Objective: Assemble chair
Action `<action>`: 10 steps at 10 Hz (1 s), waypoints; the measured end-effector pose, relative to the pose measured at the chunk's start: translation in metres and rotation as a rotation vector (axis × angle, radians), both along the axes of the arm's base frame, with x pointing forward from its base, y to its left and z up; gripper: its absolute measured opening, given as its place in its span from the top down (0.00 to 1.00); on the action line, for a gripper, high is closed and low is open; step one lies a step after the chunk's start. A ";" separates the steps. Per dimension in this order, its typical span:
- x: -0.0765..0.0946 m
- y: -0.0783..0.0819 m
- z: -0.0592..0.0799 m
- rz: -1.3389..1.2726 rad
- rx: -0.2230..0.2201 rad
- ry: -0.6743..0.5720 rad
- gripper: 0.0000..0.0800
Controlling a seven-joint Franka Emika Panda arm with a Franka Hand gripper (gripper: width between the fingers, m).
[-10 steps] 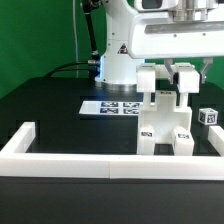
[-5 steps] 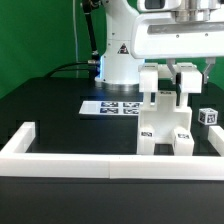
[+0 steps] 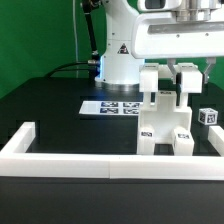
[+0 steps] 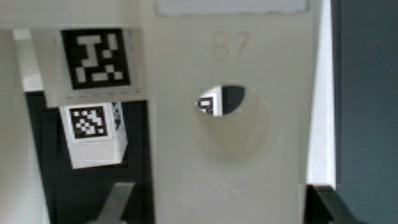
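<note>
The partly joined white chair stands upright on the black table, right of centre in the exterior view, with small square tags low on its front. My gripper comes down from above and is shut on an upright white chair part on the assembly's right side. In the wrist view that part is a broad white panel that fills the gap between my two dark fingers. It has a round hole, and there are tags beside it. A loose tagged chair piece lies farther right.
The marker board lies flat behind and to the left of the chair. A long low white barrier wall runs along the front, with a short arm up the exterior view's left. The robot's white base stands behind.
</note>
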State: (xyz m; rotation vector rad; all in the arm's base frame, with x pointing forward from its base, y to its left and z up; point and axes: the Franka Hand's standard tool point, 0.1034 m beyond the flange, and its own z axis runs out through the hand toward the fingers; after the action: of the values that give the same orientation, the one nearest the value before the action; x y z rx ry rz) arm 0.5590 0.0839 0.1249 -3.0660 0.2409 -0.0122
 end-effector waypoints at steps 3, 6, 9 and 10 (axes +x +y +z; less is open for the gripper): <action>-0.004 0.003 0.000 0.012 -0.003 -0.030 0.64; -0.004 0.002 -0.002 0.021 -0.008 -0.059 0.64; -0.003 -0.001 -0.002 0.022 -0.010 -0.063 0.64; -0.003 -0.001 -0.002 0.022 -0.010 -0.063 0.64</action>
State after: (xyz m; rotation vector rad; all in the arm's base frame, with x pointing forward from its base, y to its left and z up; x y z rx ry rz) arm 0.5559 0.0829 0.1228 -3.0713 0.2044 -0.1093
